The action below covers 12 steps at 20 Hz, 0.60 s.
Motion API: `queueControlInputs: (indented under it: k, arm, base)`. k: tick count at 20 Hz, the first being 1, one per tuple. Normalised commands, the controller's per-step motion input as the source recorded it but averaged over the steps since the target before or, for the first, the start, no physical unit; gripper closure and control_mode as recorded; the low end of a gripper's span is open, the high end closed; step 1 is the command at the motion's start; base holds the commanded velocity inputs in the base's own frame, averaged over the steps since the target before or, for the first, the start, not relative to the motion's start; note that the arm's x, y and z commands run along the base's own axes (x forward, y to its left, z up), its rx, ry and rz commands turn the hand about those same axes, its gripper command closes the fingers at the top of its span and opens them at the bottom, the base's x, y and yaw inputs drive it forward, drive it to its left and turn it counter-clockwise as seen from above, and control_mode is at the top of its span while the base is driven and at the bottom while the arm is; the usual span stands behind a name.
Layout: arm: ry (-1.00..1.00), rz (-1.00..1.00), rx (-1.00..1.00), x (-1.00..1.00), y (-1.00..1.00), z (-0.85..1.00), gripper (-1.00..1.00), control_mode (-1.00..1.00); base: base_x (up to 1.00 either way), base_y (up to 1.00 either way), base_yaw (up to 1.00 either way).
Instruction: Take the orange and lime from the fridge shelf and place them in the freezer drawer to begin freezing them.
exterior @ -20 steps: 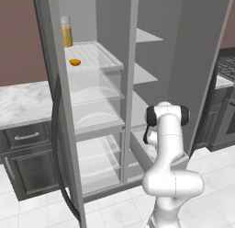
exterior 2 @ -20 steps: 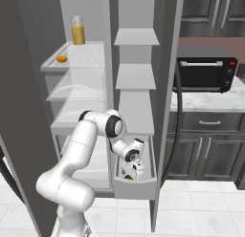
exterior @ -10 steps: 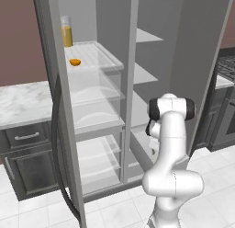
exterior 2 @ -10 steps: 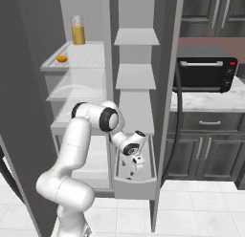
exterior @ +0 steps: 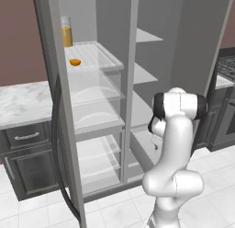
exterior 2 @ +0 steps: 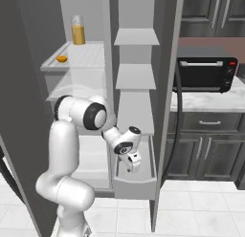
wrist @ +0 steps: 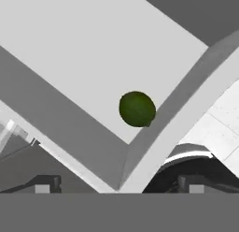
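On the left, high in the open fridge, the glass of orange juice (exterior: 67,31) stands at the back of the fridge shelf (exterior: 98,57), the white ridged panel. The orange (exterior: 75,62) lies on this same shelf, in front of the glass and near the left side, alone and not touched by anything. In the right base view it sits at the front left corner of the shelf.

In the middle, the white arm bends down from its dark elbow joint into the narrow right compartment. The gripper (exterior 2: 133,165) hangs over the freezer drawer (exterior 2: 134,186), which is pulled out, pale grey with low plain walls. The gripper points down into the drawer, and it is above the floor of the drawer, not touching it as far as I can see.

In the hand view the lime (wrist: 137,109) lies on the pale floor of the drawer, just beside one side wall and near a corner. It is free, well below the fingers. The two dark finger tips (wrist: 43,184) stand far apart at the bottom corners of this view, so the claw is widely spread and holds nothing.

On the right, a black toaster oven (exterior 2: 205,74) stands on the marble counter (exterior 2: 210,101).
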Motion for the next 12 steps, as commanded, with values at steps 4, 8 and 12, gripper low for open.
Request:
queueControlInputs:
  k: [4, 8, 12]
  arm:
    - [-0.11, 0.00, -0.08, -0.52, 0.27, 0.84, -1.00, -1.00]
    - [-0.05, 0.00, -0.04, -0.56, 0.34, 0.80, -1.00, -1.00]
    - [-0.01, 0.00, 0.00, -0.54, 0.37, 0.91, -1.00, -1.00]
  base:
    - [0.00, 0.00, 0.00]
    - [0.00, 0.00, 0.00]
    - [0.00, 0.00, 0.00]
